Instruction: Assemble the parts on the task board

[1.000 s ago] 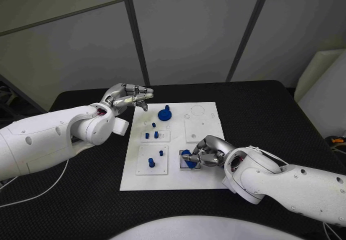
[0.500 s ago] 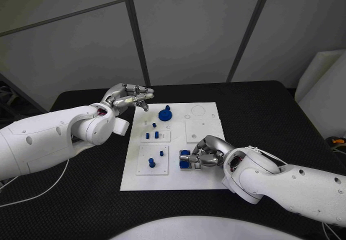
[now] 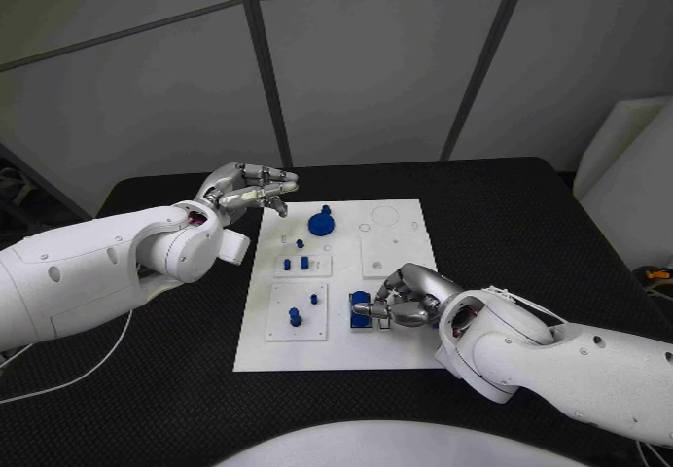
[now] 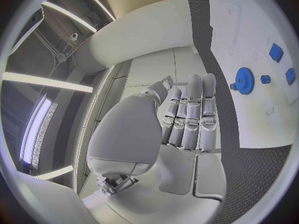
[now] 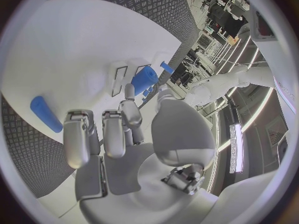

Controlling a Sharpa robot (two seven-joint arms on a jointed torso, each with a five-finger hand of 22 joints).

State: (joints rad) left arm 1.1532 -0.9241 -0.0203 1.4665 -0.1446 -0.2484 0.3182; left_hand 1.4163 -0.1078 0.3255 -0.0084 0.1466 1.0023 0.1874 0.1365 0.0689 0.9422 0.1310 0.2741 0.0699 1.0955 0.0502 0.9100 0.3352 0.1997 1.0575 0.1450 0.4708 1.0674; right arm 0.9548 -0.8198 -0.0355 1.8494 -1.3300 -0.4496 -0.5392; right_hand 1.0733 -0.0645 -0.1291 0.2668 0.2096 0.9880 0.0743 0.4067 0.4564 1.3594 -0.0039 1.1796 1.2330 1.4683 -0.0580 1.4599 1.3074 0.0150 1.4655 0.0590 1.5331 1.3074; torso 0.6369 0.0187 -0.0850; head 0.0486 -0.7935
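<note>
left hand (image 3: 253, 189): upper left of centre in head view, off the board's upper left corner; fingers drawn in side by side, nothing in them; left wrist view shows the fingers (image 4: 193, 115) close together and bare
task board (image 3: 400, 356): white plate mid frame on the black table (image 3: 168, 389), looking about square in head view
gear part (image 3: 323, 225): blue, round, with a knob on top; upper left area of the board, just right of the left hand, not touched; seen too in left wrist view (image 4: 244, 80)
small pegs (image 3: 296, 263): blue, standing in the inset plate at the board's left middle
single peg (image 3: 295, 316): blue, upright in the lower left inset plate
block part (image 3: 361, 303): blue, lower middle of the board, up against the right hand's fingertips; cannot tell if pinched or only touched
right hand (image 3: 404, 298): lower centre-right, over the board's lower right area, fingers curled down toward the block part; whether it holds it, cannot tell
right wrist view: fingers (image 5: 106, 134) bent over the white board, a blue piece (image 5: 45, 113) lying apart from them
</note>
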